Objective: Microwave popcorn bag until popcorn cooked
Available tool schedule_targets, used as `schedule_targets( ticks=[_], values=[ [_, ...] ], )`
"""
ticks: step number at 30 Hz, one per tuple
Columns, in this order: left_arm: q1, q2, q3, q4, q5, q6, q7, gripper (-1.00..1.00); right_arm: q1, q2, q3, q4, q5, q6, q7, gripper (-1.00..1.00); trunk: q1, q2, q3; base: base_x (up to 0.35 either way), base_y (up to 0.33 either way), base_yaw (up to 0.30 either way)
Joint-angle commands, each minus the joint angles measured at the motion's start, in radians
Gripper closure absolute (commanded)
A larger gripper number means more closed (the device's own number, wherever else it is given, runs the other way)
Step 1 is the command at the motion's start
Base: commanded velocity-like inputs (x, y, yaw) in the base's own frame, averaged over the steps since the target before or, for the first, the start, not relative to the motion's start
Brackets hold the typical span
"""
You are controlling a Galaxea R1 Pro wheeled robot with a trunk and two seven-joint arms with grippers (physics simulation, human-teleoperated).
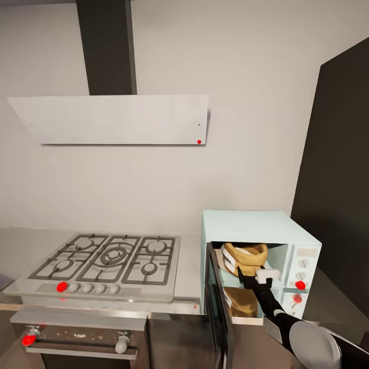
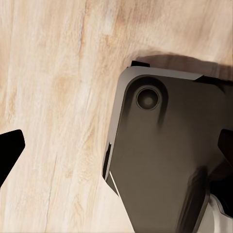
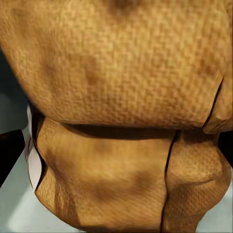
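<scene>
So in the head view, the microwave [image 1: 259,241] sits on the countertop [image 1: 189,266] right of the gas hob [image 1: 107,259], door [image 1: 219,307] swung open. The popcorn bag [image 1: 246,256] is inside the cavity, tilted, with the right gripper [image 1: 251,279] at its front. Left wrist view: wood floor [image 2: 53,97] and a dark robot part [image 2: 165,155]; can't tell the jaw state. Right wrist view: tan weave of the bag [image 3: 121,116] up close, fingertips at both edges, jaws spread wide around it.

place: home kitchen | evidence: gas hob [image 1: 107,262], slanted white hood [image 1: 115,119], steel oven [image 1: 77,341], mint microwave [image 1: 266,241], steel countertop [image 1: 187,266]
</scene>
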Motion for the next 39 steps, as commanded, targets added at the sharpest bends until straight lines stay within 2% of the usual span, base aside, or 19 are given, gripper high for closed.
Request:
schedule_targets(
  ticks=[1,16,39],
  values=[
    [0.001,0.0,0.004,-0.002,0.0,0.0,0.0,-1.0,-0.001,-0.001,-0.008,0.004,0.002,-0.005,0.005,-1.0,0.0,-0.001,0.0,0.038,0.001,0.0],
    [0.001,0.0,0.003,-0.002,0.0,0.0,0.0,-1.0,-0.001,-0.001,-0.008,0.004,0.002,-0.005,0.005,-1.0,0.0,-0.001,0.0,0.119,0.0,0.0],
    [0.001,0.0,0.005,-0.002,0.0,0.0,0.0,-1.0,-0.001,-0.001,-0.007,0.004,0.002,-0.005,0.005,-1.0,0.0,-0.001,0.0,0.036,0.008,0.0]
  ],
)
